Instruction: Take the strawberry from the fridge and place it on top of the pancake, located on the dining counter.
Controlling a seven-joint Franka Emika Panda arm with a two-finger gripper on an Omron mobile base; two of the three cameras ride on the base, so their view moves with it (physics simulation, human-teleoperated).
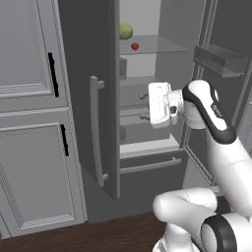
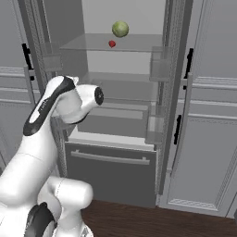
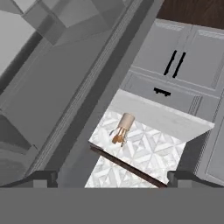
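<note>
The tall dark grey french-door fridge [image 1: 88, 98] stands open. On its upper clear glass shelf [image 2: 106, 44], the tiny bright red strawberry [image 2: 112, 44] lies just beside the round pale green cabbage [image 2: 120, 29]. The two-finger gripper [image 3: 112, 177] is empty, fingertips apart, below shelf level.

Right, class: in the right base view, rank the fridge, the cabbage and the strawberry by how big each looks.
1. Fridge, by far the largest.
2. Cabbage.
3. Strawberry, the smallest; it sits beside the cabbage on one shelf, so nearness hardly matters.
</note>
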